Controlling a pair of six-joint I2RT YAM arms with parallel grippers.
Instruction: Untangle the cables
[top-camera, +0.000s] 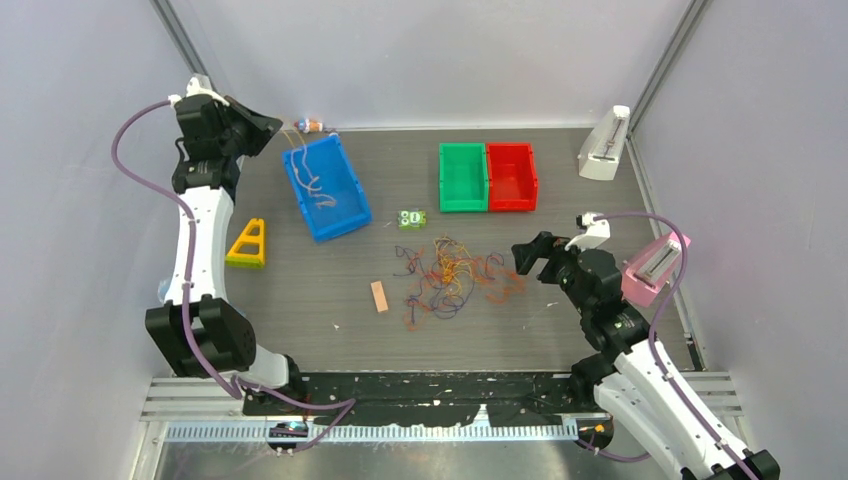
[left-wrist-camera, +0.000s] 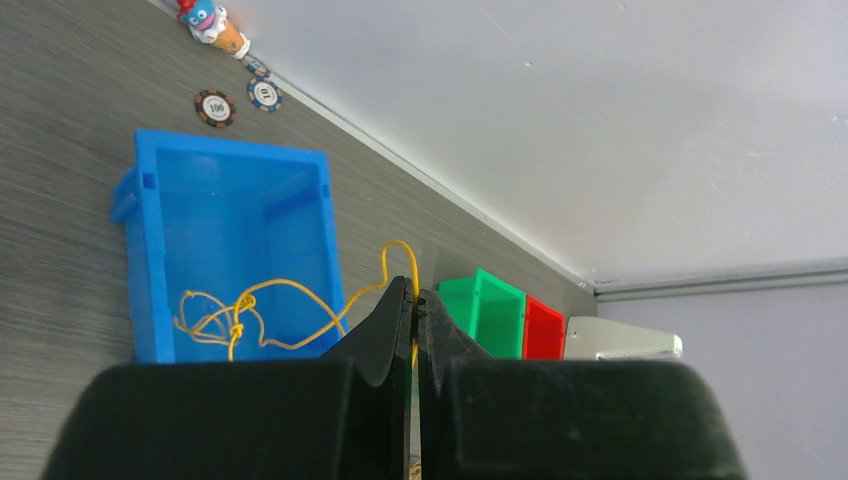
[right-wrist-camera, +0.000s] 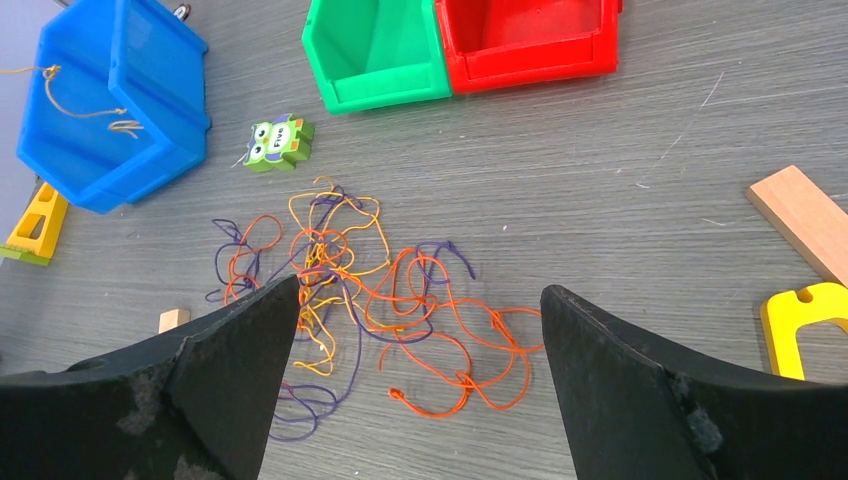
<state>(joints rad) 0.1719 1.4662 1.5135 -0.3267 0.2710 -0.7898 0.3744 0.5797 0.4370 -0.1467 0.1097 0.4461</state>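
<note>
A tangle of thin orange, yellow and purple cables lies on the grey table in the middle; it also shows in the right wrist view. My right gripper is open and empty, hovering just right of the tangle, its fingers straddling it in the wrist view. My left gripper is raised at the back left, shut on one yellow cable. That cable loops down into the blue bin, which also shows in the top view.
A green bin and a red bin stand side by side at the back. An owl toy, a wooden block and a yellow triangle lie around. White and pink devices sit at right.
</note>
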